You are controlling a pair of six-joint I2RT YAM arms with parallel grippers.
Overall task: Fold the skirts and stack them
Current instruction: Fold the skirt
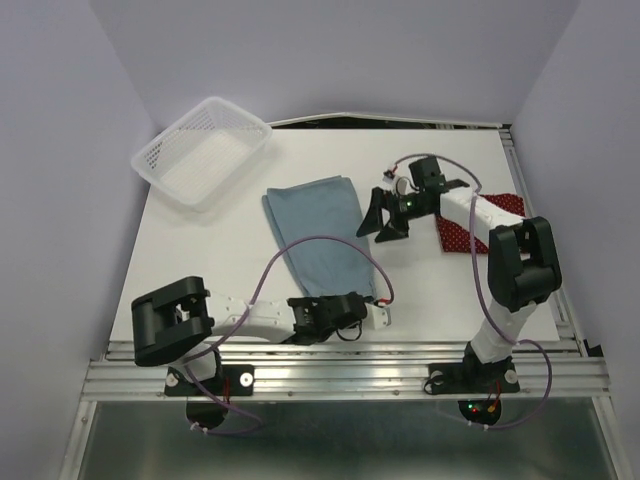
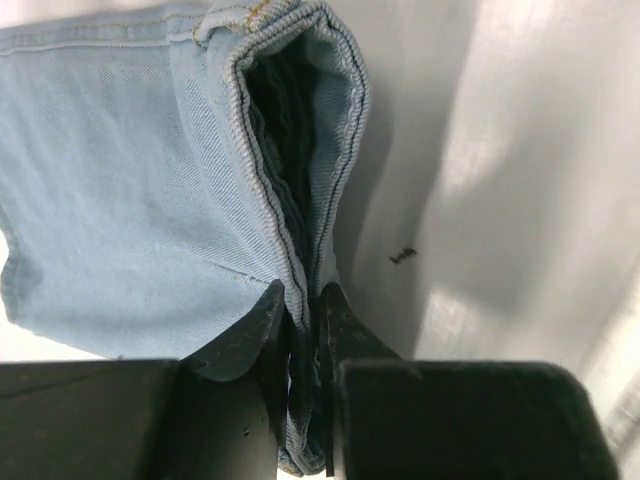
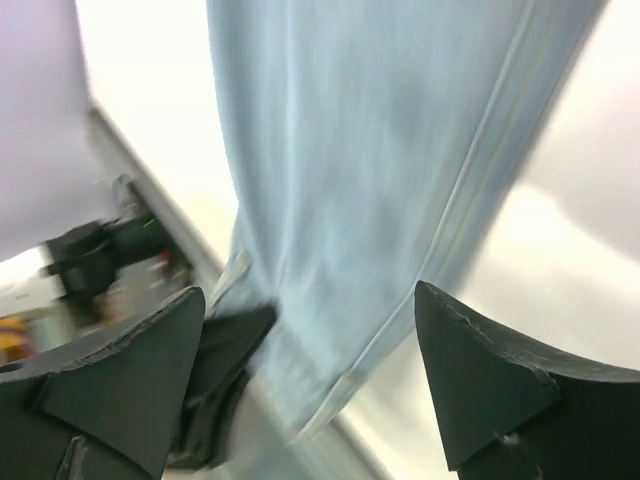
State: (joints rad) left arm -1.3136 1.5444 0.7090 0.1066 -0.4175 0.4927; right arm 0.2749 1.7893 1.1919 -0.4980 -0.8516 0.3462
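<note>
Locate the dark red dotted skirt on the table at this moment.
In the top view, the red skirt lies on the right side of the table, partly under the right arm, to the right of the denim skirt and apart from it.

Red skirt (image 1: pixel 458 238) half behind right arm (image 1: pixel 520 262)

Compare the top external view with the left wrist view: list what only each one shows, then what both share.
Only top external: the white mesh basket at the far left, the dark red dotted skirt partly under the right arm, and the right claw, open.
Only left wrist: the left claw shut on the gathered waistband edge of the light blue denim skirt, and the dark opening inside that waistband.
Both: the denim skirt lying on the white table.
</note>
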